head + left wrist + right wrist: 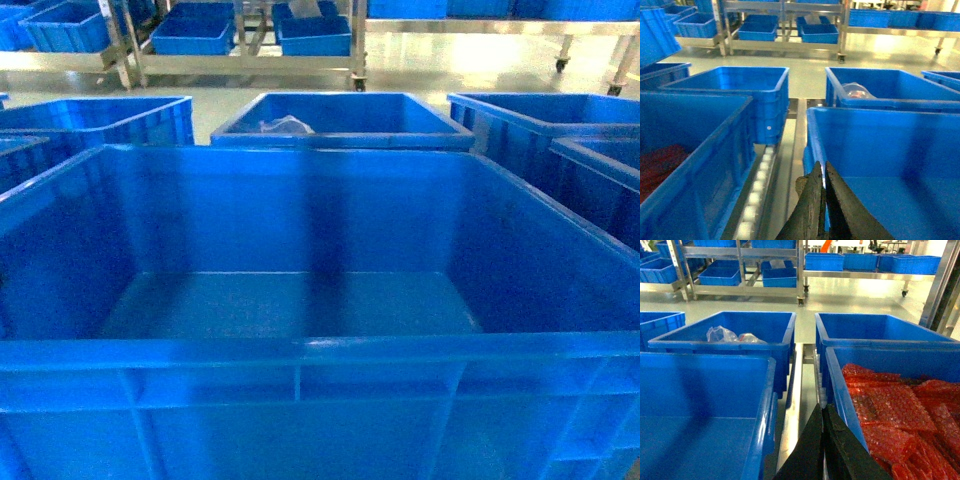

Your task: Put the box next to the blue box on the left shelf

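Left gripper (824,200) sits at the bottom centre of the left wrist view, dark fingers pressed together w/ just a thin slit between them, closed in front of the near left rim of the large bright-blue ribbed plastic crate (300,300). So it's not clamped on that rim afaict.

Right gripper (823,440) is bottom centre of the right wrist view, black fingers also squeezed together. It's down in the gap between the big crate's right wall and a blue plastic crate full of red bubble-wrap stuff (890,405) at lower right. Can't really tell if it's actually got the rim or just closed next to it.

In the head view the big crate fills the whole lower part of the frame, nothing in it, smooth floor, near wall w/ raised ribs at the very bottom.

Just behind it, top centre of the head view, a smaller blue crate holding a clear crumpled plastic bag (283,125). More blue crates off to the left and right edges.

Left wrist view: the silver steel roller track w/ small white wheels (757,185) runs up the lower left-centre, between the big crate and another blue crate with something red inside (670,165) at lower left.

Far back, top of frame, steel racks on casters (240,60) w/ more blue bins.
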You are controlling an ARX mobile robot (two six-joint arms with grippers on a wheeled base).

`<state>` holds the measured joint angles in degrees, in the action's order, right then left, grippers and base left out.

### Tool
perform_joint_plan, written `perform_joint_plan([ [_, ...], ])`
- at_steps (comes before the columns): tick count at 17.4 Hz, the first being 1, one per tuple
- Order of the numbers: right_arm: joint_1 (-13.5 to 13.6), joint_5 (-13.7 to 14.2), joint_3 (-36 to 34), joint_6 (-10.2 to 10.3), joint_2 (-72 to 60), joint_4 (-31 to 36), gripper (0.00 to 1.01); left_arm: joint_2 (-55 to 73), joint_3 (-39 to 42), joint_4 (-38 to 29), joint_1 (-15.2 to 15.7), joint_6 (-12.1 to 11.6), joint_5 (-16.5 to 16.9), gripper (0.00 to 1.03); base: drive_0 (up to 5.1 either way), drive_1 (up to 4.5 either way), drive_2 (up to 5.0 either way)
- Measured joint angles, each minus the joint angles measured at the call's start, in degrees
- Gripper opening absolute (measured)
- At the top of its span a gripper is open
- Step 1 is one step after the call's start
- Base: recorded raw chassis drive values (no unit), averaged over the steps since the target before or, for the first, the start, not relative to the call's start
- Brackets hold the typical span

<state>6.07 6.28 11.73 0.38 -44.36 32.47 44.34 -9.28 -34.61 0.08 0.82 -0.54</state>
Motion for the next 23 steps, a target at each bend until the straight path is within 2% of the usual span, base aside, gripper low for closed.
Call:
perform_joint_plan([
  [2, -1.01, -1.29, -2.32, -0.02, 2.82, -0.81, 0.02, -3.23, 2.05, 1.16, 0.0, -0.02, 0.35, 0.02, 0.0, 0.0, 0.0],
  [3, -4.28, -5.27, -3.78, -0.04, 5.11, -1.62, 0.02, -5.16, 3.04, 2.23, -0.11, -0.02, 0.52, 0.02, 0.0, 0.0, 0.0],
  [4, -6.03, -5.66, -4.55, 0.0, 6.56, -2.19, 0.02, -6.67, 3.67, 3.1, -0.09, -0.02, 0.5, 0.02, 0.0, 0.0, 0.0],
  [5, -6.49, -5.49, -5.22, -0.02, 7.89, -2.95, 0.02, -8.22, 4.37, 3.85, -0.09, -0.02, 0.48, 0.02, 0.0, 0.0, 0.0],
  [6, -6.34, -6.27, -5.92, -0.02, 9.22, -3.61, 0.02, -9.6, 4.92, 4.76, -0.09, -0.02, 0.52, 0.02, 0.0, 0.0, 0.0],
  [11, -6.08, -6.32, -8.7, -0.04, 16.44, -8.13, 0.02, -17.11, 6.86, 10.21, -0.09, -0.02, 0.5, 0.02, 0.0, 0.0, 0.0],
  [12, -6.08, -6.32, -8.94, -0.02, 17.94, -9.14, 0.02, -17.64, 8.46, 7.45, -0.09, -0.02, 0.5, 0.02, 0.0, 0.0, 0.0],
  [14, -6.08, -6.32, -9.53, -0.04, 20.57, -11.06, 0.02, -19.78, 8.44, 10.62, -0.09, -0.02, 0.52, 0.02, 0.0, 0.0, 0.0],
  [15, -6.08, -6.32, -11.02, -0.02, 20.96, -8.5, 0.02, -21.53, 8.44, 12.24, -0.09, -0.02, 0.5, 0.02, 0.0, 0.0, 0.0],
  [23, -6.08, -6.32, -10.99, -0.04, 31.15, -19.3, 0.02, -31.93, 8.44, 22.18, -0.09, -0.02, 0.52, 0.02, 0.0, 0.0, 0.0],
])
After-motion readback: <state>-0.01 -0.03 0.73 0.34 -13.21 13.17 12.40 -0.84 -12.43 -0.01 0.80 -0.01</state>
